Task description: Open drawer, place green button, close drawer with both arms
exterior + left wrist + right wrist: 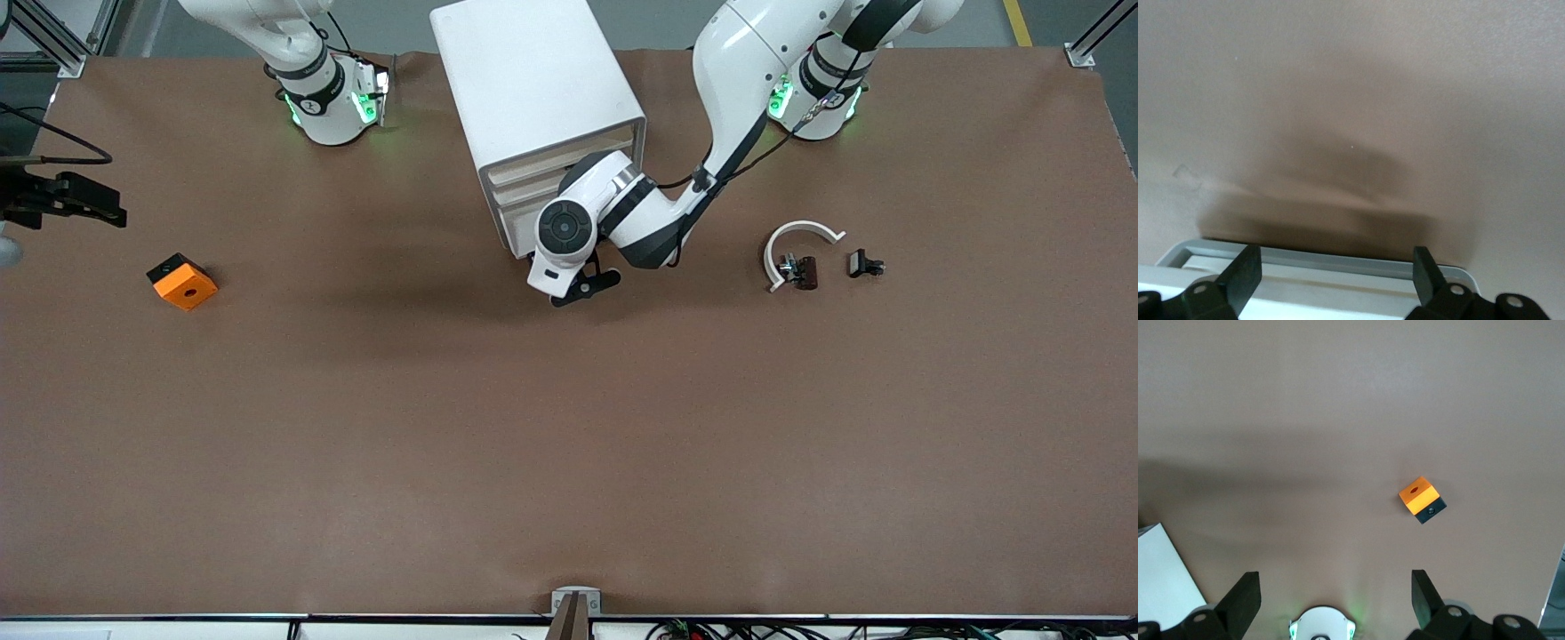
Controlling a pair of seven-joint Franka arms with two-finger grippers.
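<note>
The white cabinet (533, 80) stands at the middle of the table, near the robots' bases. Its cream drawer fronts (520, 191) face the front camera. My left gripper (582, 284) is low in front of the lowest drawer, open and holding nothing. In the left wrist view it (1336, 277) has its fingers wide apart over the drawer's pale front rim (1311, 263). The arm's hand hides how far out that drawer is. My right gripper (98, 209) is open and empty, high over the right arm's end of the table (1335, 600). No green-capped button shows.
An orange block with a black hole (182, 282) lies toward the right arm's end, also in the right wrist view (1421, 497). A white curved band with a dark clip (800, 253) and a small black part (865, 264) lie toward the left arm's end.
</note>
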